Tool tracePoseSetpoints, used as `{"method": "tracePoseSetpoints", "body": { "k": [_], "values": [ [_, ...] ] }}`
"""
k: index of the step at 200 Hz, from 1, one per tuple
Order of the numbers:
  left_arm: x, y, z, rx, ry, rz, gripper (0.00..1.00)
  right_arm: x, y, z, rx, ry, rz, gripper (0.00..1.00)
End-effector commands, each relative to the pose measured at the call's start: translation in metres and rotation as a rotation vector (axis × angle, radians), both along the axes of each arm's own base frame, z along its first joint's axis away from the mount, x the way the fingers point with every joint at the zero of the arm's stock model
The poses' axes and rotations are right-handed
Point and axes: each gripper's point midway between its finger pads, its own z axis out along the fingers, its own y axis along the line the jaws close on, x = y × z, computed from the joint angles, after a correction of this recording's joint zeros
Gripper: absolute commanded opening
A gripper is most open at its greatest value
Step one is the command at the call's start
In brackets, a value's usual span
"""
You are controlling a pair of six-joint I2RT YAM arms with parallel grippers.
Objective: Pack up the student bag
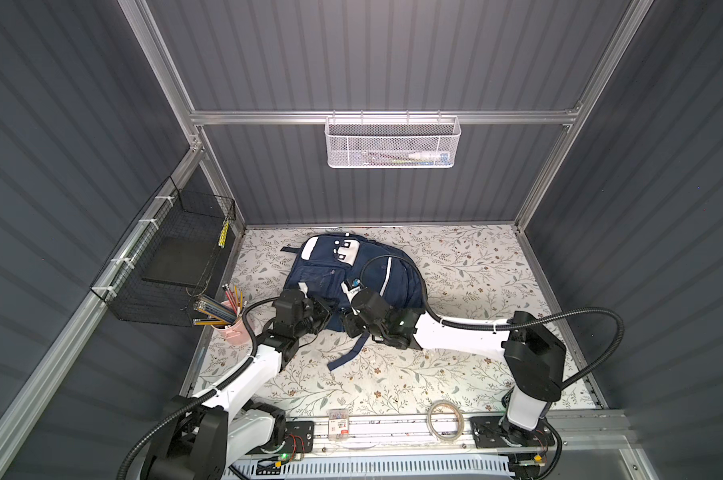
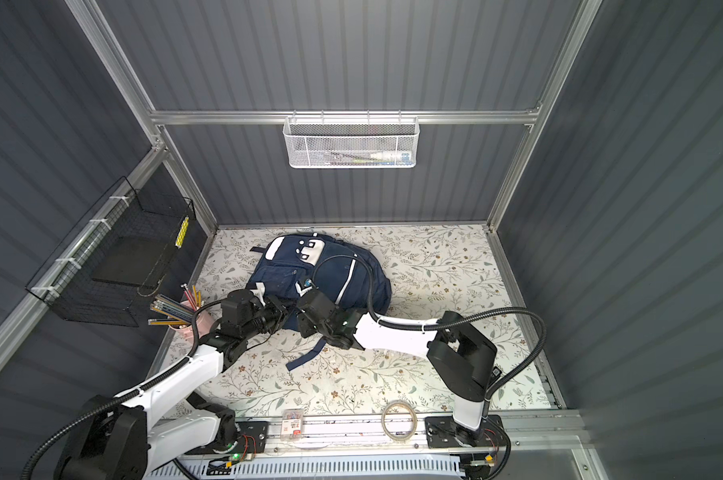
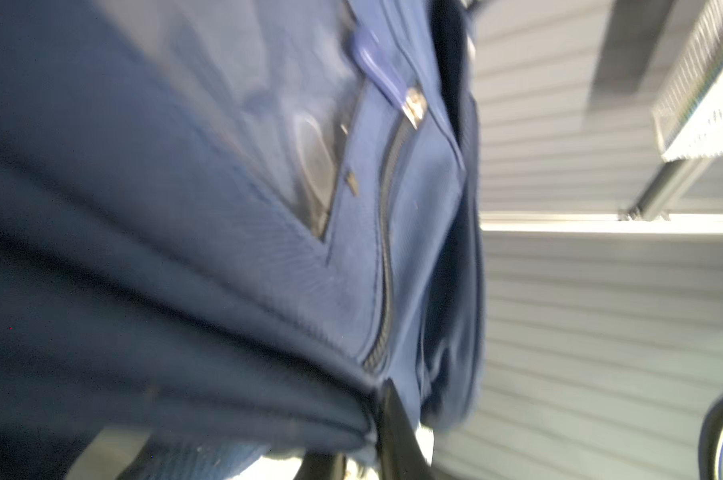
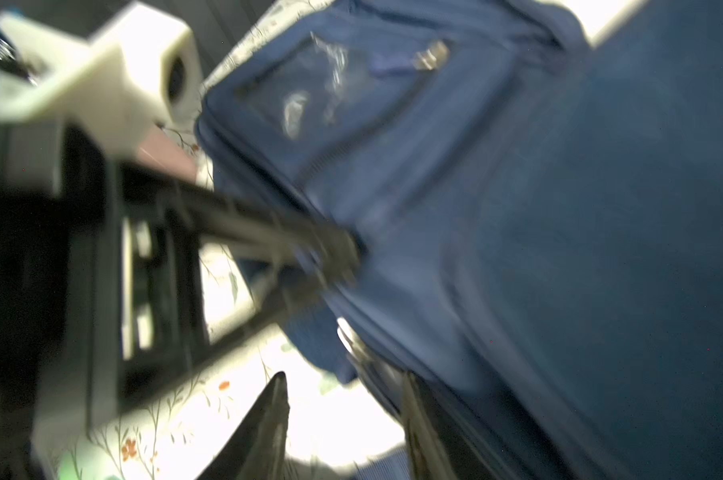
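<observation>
Right gripper (image 4: 345, 378) is holding its fingers apart at the near edge of the student bag (image 1: 322, 270); left gripper (image 4: 341, 259) is clamping navy fabric there.

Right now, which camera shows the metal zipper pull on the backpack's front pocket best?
The left wrist view: the zipper pull sits close and fairly sharp on the student bag. The right wrist view shows it smaller and blurred. In both top views it is too small to make out.
</observation>
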Motion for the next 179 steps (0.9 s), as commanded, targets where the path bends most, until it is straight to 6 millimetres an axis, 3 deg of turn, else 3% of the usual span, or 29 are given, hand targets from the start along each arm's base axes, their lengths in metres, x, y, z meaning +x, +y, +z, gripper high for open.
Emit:
{"method": "tracePoseSetpoints", "body": {
  "k": [1, 33, 64, 85, 106, 131, 151, 179],
  "values": [
    [-0.010, -0.021, 0.021, -0.075, -0.029, -0.056, 0.16, 0.030, -0.001, 0.003, -0.051, -0.095, -0.093, 0.48],
    [-0.013, -0.018, 0.017, -0.059, -0.023, -0.046, 0.15, 0.043, -0.015, -0.011, -0.156, -0.114, -0.178, 0.41],
    [-0.012, -0.018, 0.018, -0.055, -0.023, -0.046, 0.15, 0.038, -0.035, -0.021, -0.080, -0.048, -0.202, 0.44],
    [-0.011, -0.020, 0.016, -0.065, -0.020, -0.049, 0.14, 0.037, -0.026, -0.027, -0.045, -0.029, -0.143, 0.44],
    [-0.012, -0.019, 0.016, -0.064, -0.019, -0.048, 0.13, 0.041, -0.011, -0.022, -0.035, -0.050, -0.091, 0.35],
    [-0.013, -0.017, 0.012, -0.047, -0.009, -0.044, 0.08, 0.046, -0.003, -0.026, -0.024, -0.013, -0.082, 0.12],
    [-0.014, -0.012, 0.008, -0.017, -0.003, -0.026, 0.03, 0.042, -0.016, -0.028, -0.025, 0.002, -0.110, 0.00],
    [-0.014, 0.001, -0.005, 0.084, 0.007, 0.007, 0.00, 0.030, -0.047, -0.034, -0.042, 0.022, -0.143, 0.00]
  ]
}}
